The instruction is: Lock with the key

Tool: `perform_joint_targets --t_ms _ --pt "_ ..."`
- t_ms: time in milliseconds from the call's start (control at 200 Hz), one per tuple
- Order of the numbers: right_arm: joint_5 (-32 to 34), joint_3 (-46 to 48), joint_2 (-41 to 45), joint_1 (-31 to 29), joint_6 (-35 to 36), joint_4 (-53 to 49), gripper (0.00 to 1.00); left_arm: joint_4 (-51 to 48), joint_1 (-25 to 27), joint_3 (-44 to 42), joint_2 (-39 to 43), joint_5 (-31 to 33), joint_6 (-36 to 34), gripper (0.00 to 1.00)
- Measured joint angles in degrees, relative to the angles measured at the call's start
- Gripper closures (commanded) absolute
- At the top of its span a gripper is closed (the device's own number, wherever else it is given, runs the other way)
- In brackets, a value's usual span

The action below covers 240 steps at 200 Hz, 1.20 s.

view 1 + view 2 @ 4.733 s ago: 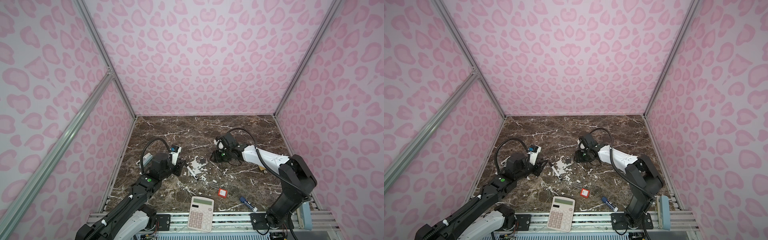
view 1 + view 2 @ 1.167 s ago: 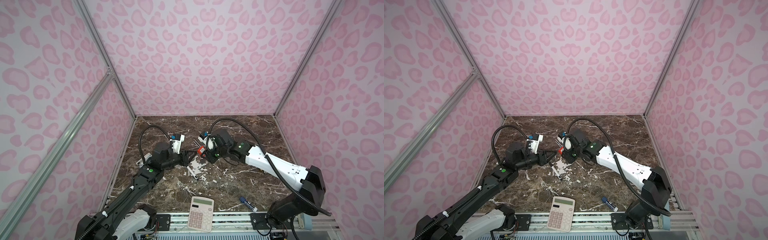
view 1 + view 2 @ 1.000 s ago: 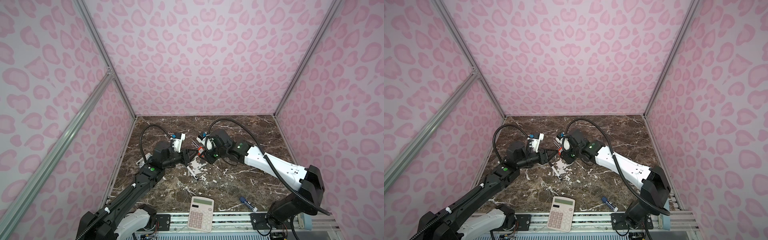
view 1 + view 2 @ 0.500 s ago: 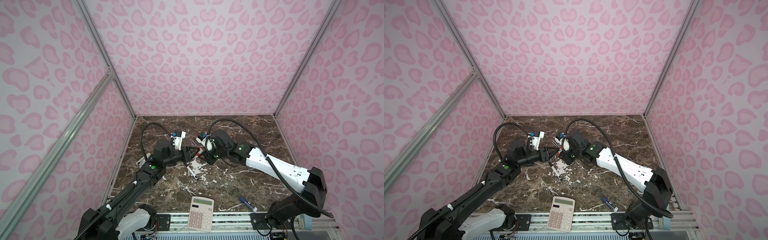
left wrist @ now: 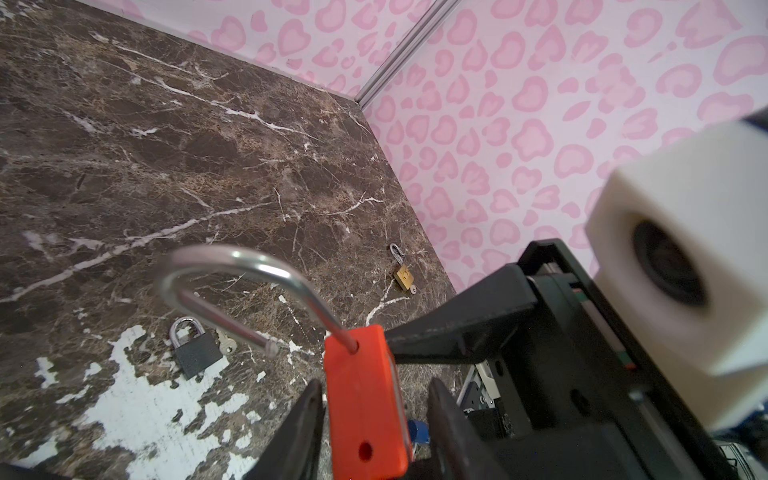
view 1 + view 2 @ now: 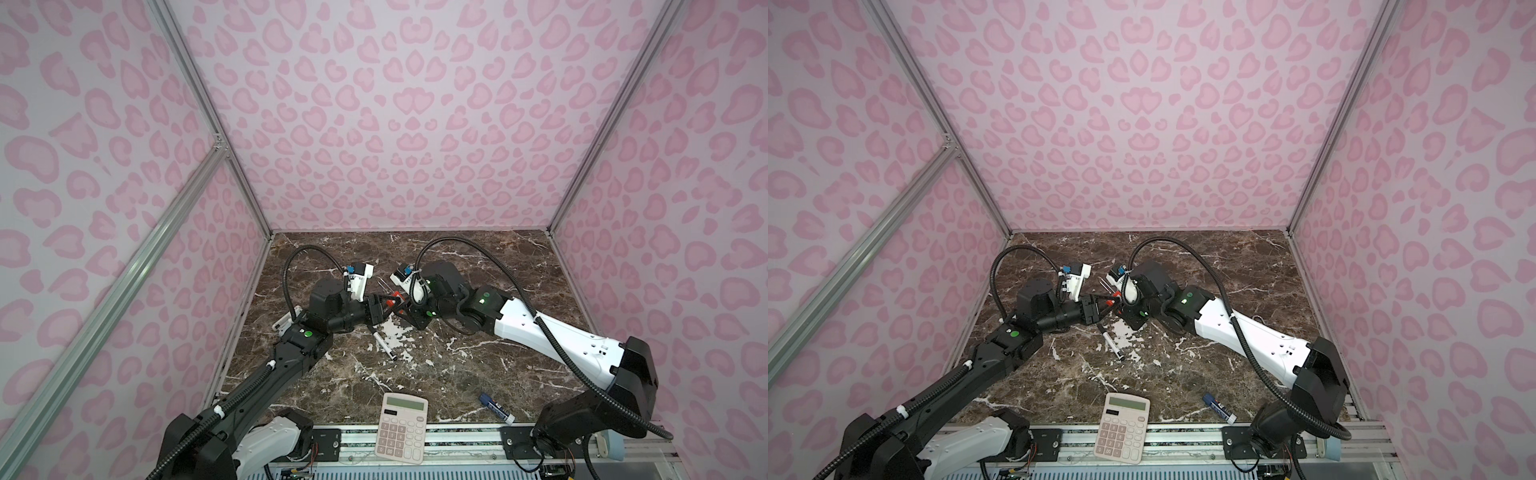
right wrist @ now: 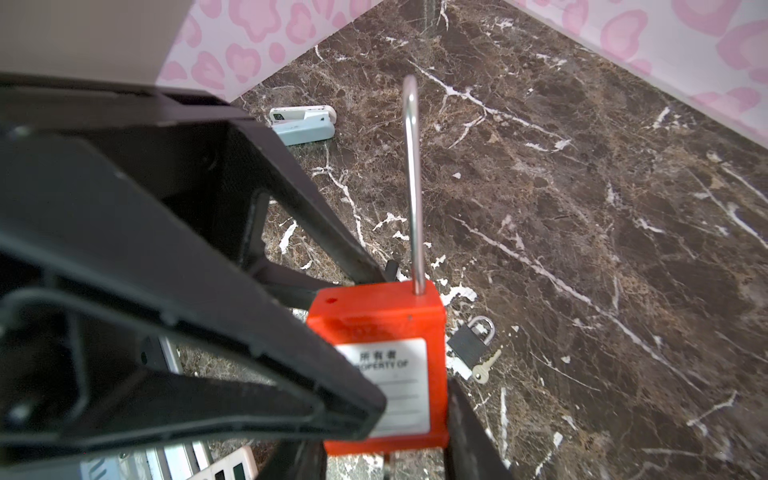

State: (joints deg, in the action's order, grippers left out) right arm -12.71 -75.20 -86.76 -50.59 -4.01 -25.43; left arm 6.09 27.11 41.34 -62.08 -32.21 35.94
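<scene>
Over dark marble table (image 6: pixel 478 374): red padlock (image 7: pixel 374 311) pinched in right gripper (image 7: pixel 386 449), straddled by left gripper (image 5: pixel 374 386), clamp unclear, shackle (image 5: pixel 237 255) swung free. Risks twisting loose or dropping if squeezed off-centre during handover.

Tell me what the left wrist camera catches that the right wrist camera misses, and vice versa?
Only the left wrist view shows a small brass padlock near the pink wall. Only the right wrist view shows the white printed label on the red plastic padlock and a pale blue-and-white gadget. Both show that padlock's steel shackle and a dark grey padlock with a silver key on the marble tabletop.
</scene>
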Motion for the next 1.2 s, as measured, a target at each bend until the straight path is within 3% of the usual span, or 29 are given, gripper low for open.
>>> perform_joint_targets --t_ms 155,225,365,575,710,885,1025,1200 --pt "1.95 0.52 0.11 -0.85 0.81 0.83 0.72 -0.2 0.13 0.15 -0.07 0.68 1.22 0.87" --pt "2.49 0.52 0.09 -0.9 1.29 1.07 0.63 -0.2 0.26 0.22 -0.04 0.98 1.57 0.93" --pt "2.6 0.55 0.46 -0.92 2.14 1.18 0.41 -0.22 0.24 0.31 0.09 1.14 1.7 0.96" --pt "2.34 5.4 7.08 1.46 0.57 3.02 0.33 0.55 0.2 0.28 1.79 2.67 2.19 0.97" --pt "-0.85 13.33 14.19 6.71 -6.36 9.81 0.32 7.69 0.0 -0.52 2.58 4.2 4.74 0.97" --pt "-6.97 22.32 20.57 14.88 -22.95 24.76 0.29 19.21 0.0 -0.52 -0.24 5.42 9.68 0.97" --pt "-10.4 24.24 21.46 15.98 -33.4 34.49 0.28 28.22 0.0 -0.5 -3.04 5.73 14.64 0.97" --pt "-12.96 22.97 19.85 16.09 -41.59 40.09 0.28 38.45 0.0 -0.55 -6.25 6.34 21.64 0.97"
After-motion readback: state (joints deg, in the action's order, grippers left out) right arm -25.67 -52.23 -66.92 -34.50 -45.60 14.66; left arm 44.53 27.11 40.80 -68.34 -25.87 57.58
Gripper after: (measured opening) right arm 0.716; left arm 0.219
